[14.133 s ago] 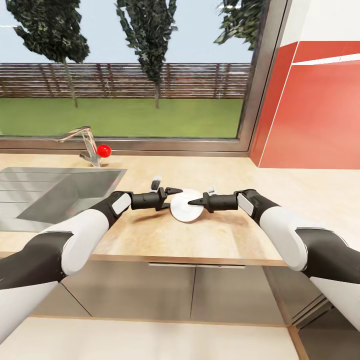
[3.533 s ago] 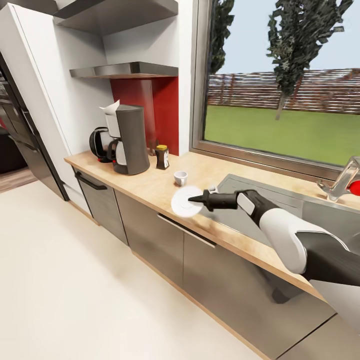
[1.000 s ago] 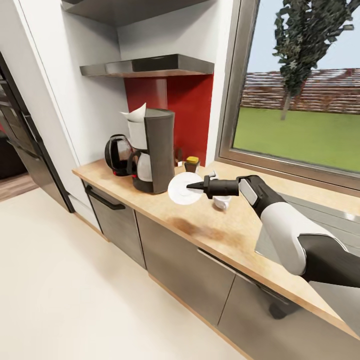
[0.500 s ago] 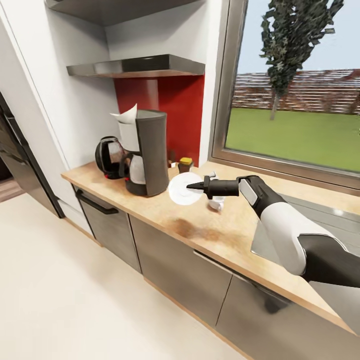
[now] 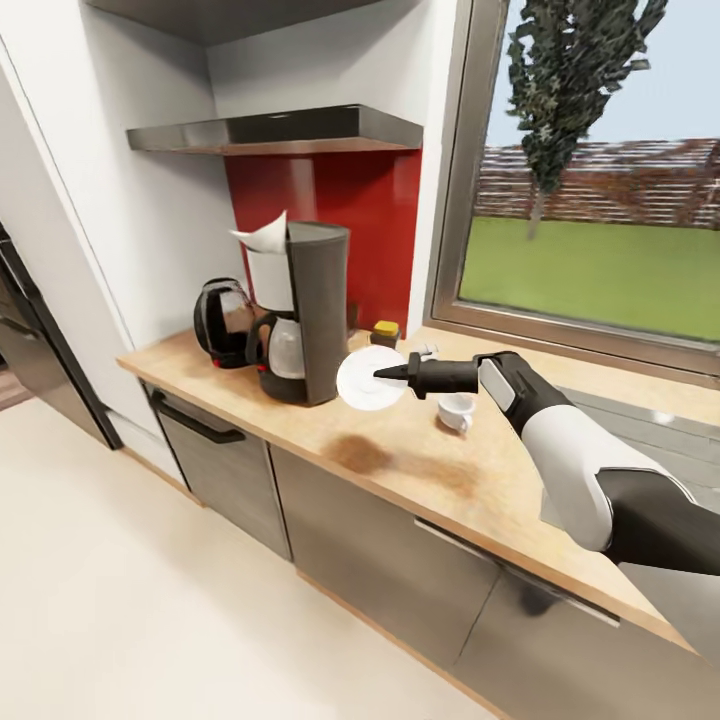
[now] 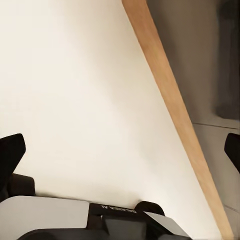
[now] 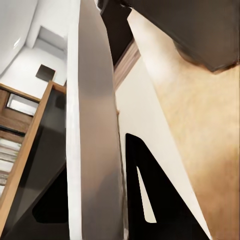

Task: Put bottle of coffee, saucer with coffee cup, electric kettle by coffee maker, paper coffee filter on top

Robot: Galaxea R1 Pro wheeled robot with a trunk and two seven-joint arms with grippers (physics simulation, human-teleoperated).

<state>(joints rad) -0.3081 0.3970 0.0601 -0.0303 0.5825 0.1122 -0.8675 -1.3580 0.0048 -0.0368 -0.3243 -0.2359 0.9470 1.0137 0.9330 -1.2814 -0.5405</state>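
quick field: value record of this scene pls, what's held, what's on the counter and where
right tool: shut on the saucer, held on edge above the countertop
left tool: open, empty, over the floor
coffee maker: on the countertop, paper filter on top
kettle: beside the coffee maker, on its far side from the saucer
coffee bottle: on the countertop behind the saucer, partly hidden
cup: on the countertop, under the right arm
saucer placed: not yet
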